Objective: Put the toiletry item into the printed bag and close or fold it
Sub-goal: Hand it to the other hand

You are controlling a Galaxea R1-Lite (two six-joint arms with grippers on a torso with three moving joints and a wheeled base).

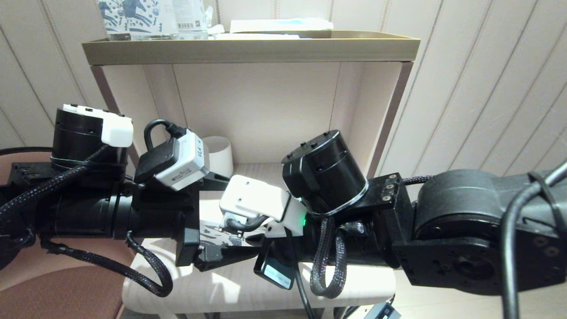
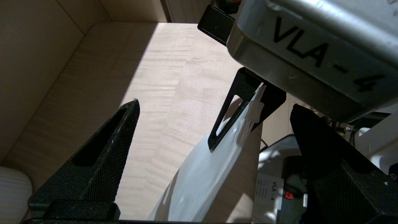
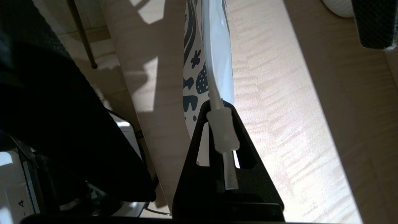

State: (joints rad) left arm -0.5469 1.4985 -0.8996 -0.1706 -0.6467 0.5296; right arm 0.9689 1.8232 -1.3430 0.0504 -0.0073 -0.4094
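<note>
The printed bag point(image 3: 199, 71), white with dark blue shapes, hangs on edge above the lower shelf point(image 3: 279, 124). My right gripper point(image 3: 217, 107) is shut on its zip edge, right beside the white slider tab point(image 3: 222, 130). In the left wrist view the bag point(image 2: 199, 177) slants between the wide-apart fingers point(image 2: 102, 155) of my open left gripper point(image 2: 215, 105), which touch nothing. From the head, a strip of the bag point(image 1: 212, 232) shows between both wrists. The toiletry item is out of view.
A ribbed white mug point(image 1: 220, 156) stands at the back left of the lower shelf. The top shelf tray point(image 1: 248, 48) carries upright horse-printed packs point(image 1: 133, 15). The shelf's side walls close in on both sides. A brown seat point(image 1: 57, 288) lies at the lower left.
</note>
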